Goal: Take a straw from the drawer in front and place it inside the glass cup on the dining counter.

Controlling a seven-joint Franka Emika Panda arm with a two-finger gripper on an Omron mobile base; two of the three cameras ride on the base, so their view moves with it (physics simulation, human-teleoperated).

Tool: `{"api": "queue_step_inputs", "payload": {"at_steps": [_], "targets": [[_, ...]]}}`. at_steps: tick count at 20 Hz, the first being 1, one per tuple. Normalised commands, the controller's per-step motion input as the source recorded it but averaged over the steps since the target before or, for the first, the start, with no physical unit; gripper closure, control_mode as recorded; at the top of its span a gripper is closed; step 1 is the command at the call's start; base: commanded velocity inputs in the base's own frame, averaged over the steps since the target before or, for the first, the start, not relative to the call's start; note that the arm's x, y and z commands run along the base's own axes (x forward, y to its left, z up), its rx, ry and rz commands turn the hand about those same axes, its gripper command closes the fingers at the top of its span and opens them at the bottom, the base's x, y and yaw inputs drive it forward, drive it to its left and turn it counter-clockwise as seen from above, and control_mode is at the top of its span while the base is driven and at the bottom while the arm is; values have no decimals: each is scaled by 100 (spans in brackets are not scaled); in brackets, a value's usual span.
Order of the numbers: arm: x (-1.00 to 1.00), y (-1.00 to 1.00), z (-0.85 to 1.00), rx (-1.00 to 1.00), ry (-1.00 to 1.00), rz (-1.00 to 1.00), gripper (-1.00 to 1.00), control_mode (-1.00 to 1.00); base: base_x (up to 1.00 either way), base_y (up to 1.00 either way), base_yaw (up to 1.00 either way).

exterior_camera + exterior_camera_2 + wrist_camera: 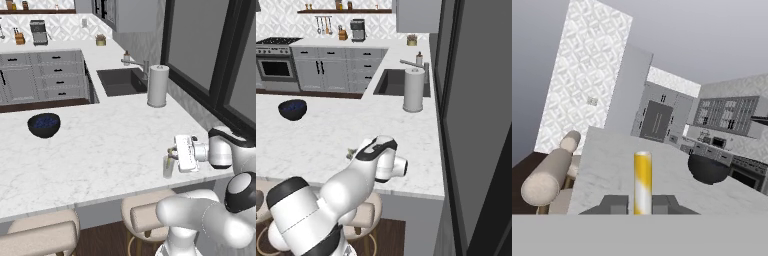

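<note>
On the marble dining desk (100,150) near its front edge, our tool (172,154) pinched the yellow straw (642,182), its length nearly upright, with the glass cup (168,166) just below.

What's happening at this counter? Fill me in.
The arm's tool is shut on the straw, held nearly upright over the near edge of the counter. It sits right at the glass cup, with the straw's tip near the cup's rim; whether the straw is already inside cannot be told. A black bowl and a paper-towel roll stand further back on the counter, untouched.
</note>
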Motion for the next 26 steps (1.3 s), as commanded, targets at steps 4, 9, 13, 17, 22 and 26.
{"api": "queue_step_inputs", "payload": {"at_steps": [4,9,13,17,22,26], "targets": [[0,0,-19,-1,0,0,100,-100,0,0,0],[0,0,-10,0,0,1,-100,-100,0,0,0],[0,0,0,0,0,0,-100,-100,0,0,0],[0,0,2,0,0,0,-100,-100,0,0,0],[-2,0,49,0,1,0,-100,-100,0,0,0],[-4,5,74,-1,1,-1,-100,-100,0,0,0]]}}
